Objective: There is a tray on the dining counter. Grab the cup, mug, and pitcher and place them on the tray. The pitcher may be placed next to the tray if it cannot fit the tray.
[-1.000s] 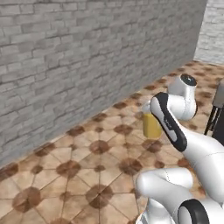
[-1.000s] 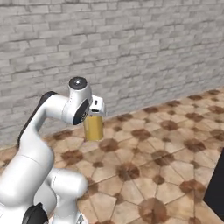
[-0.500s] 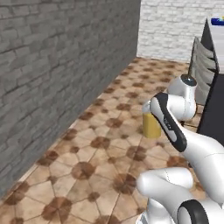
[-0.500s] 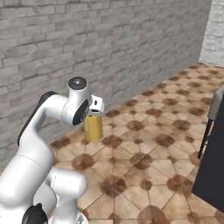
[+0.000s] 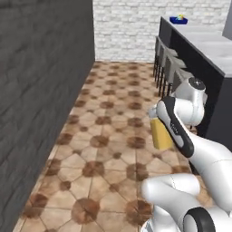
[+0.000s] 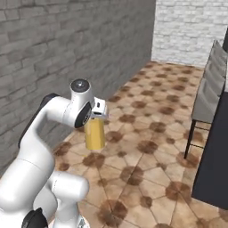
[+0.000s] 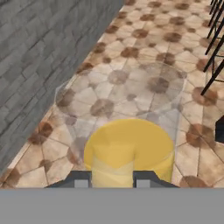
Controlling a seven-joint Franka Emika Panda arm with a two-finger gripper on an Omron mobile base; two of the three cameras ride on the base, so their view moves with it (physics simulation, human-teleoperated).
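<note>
The whole scene has swung round since a second ago, which is the base turning and not the things moving: the grey brick wall (image 5: pixel 41 113) that filled the background then now runs down the left side of the left base view, a white brick wall (image 5: pixel 127 27) closes the far end of the room, and the dining counter (image 5: pixel 204 50) has come into sight along the right, its dark base and pale marble top stretching away. Against that, the arm's pose and its load look the same as before. The left base view shows the counter's top, with the dark blue tray (image 5: pixel 178 20) sitting near its far end and something small and yellow on it, too tiny to identify; a row of grey stools (image 5: pixel 170 68) stands against the counter's base. The right base view shows only the counter's dark side at the right edge and several overlapping stools, but gives a clearer side look at the pitcher (image 6: pixel 95 132), hanging upright above the brown tiled floor (image 6: pixel 147 147), well short of the counter. The gripper (image 7: pixel 112 178) is closed on the pitcher; in the hand view its two dark fingertips (image 7: pixel 81 179) sit either side of the handle, with the orange juice below the clear rim.
</note>
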